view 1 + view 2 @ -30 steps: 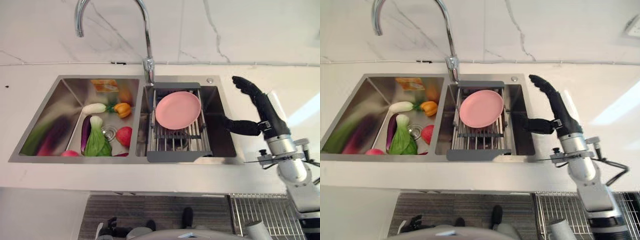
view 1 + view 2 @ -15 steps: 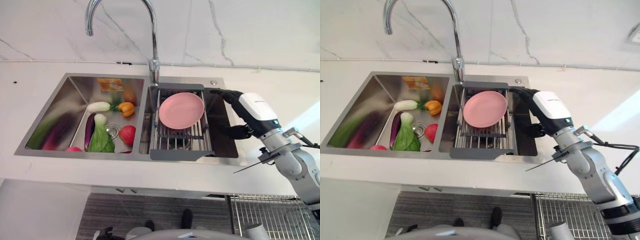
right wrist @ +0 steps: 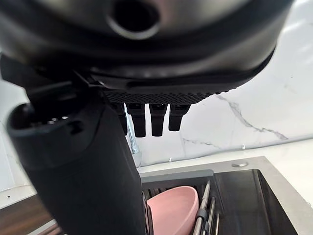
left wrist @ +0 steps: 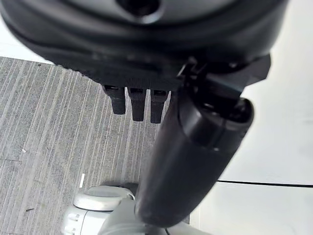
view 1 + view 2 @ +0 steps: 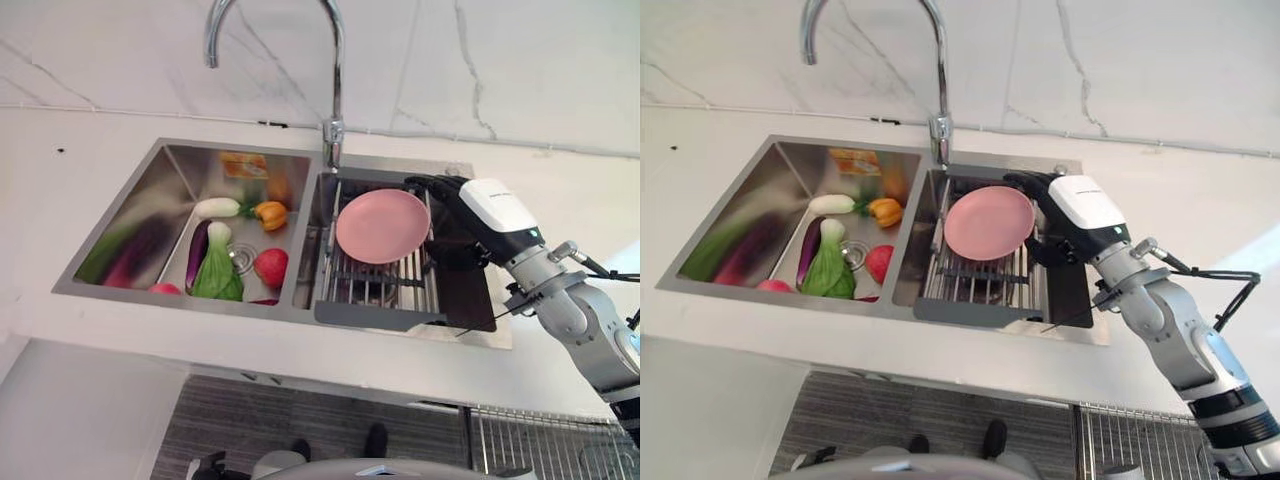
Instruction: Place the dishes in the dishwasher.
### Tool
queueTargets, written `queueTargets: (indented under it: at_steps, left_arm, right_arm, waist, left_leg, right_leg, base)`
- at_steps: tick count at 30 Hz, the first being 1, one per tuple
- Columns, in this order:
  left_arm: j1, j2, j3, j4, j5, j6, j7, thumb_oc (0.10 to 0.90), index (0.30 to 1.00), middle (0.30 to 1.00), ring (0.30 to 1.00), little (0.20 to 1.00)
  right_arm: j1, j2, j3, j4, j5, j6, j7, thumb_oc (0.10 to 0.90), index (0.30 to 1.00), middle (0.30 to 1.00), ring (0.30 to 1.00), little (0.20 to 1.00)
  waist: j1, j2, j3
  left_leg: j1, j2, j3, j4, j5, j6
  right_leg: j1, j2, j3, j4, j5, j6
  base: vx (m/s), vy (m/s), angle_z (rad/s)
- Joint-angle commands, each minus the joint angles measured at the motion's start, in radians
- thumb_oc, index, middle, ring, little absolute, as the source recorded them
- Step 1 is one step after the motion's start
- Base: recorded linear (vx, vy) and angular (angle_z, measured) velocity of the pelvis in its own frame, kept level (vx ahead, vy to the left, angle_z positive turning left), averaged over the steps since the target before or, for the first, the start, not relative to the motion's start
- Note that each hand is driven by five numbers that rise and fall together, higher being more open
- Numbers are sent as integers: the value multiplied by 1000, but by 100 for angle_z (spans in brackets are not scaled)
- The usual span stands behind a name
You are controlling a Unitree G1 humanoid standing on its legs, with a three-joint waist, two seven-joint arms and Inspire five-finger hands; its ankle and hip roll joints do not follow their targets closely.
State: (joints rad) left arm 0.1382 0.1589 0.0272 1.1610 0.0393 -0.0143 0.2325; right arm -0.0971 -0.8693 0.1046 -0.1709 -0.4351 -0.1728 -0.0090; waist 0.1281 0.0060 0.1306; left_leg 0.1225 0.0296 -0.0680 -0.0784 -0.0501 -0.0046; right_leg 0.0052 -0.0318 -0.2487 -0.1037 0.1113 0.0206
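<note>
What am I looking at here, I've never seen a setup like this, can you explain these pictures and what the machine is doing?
This is a humanoid robot with two arms that end in dark hands. Two pictures come from cameras in its head, looking down at a white counter with a double sink and a faucet. The other two come from cameras on its wrists, so each hand looms large and close.

The sink's left basin holds vegetables. Over the right basin sits a metal drying rack with a pink plate leaning in it.

The right hand is at the plate's right edge with its fingers straight, not gripping anything yet. The left hand hangs open above a grey floor, holding nothing.
</note>
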Motion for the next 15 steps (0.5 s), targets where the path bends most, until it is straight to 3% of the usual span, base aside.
queueTargets:
  at_steps: [1,15]
  left_arm:
    - [-28,56,-7,87,-28,-9,28,800,900,900,900,900]
    - [-31,49,-18,92,-37,-10,21,800,900,900,900,900]
  right_arm:
    - [-83,-35,-4,-53,-35,-17,-47,800,900,900,900,900]
    - [-94,5,54,-6,-97,-6,-54,800,900,900,900,900]
  waist:
    - [29,-38,-53]
    - [53,-49,-45]
  left_leg:
    - [-76,-9,-10,-9,62,-60]
    - [-90,-11,-44,-9,72,-63]
  right_leg:
    - [107,-50,-45,84,-181,77]
    - [111,-51,-76,82,-184,73]
  base:
    - [-9,3,9]
    - [-13,1,6]
